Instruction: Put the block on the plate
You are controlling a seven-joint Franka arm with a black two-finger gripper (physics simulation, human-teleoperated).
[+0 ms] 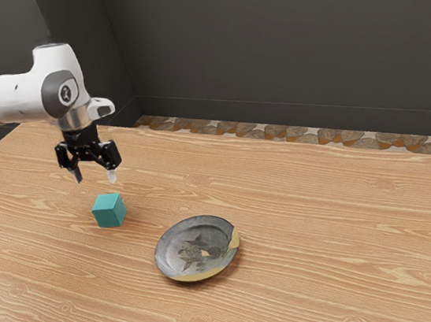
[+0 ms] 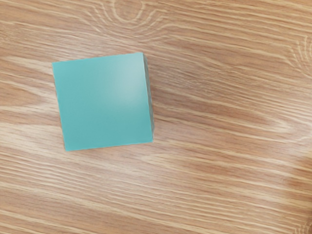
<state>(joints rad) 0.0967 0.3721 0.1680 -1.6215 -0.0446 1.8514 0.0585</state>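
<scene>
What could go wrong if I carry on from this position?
The open gripper is above the teal block, which sits off-centre in the wrist view. Coming straight down might put a finger on its top instead of beside it.

The plate has a raised rim. A low carry could clip it, and a release near the edge might leave the block tilted.

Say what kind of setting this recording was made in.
Probably a plain indoor room, rendered in simulation: a wood-grained table stands before dark, flat walls, with a patterned stone-like floor visible beyond its edge. Nothing here settles what the room is used for.
</scene>
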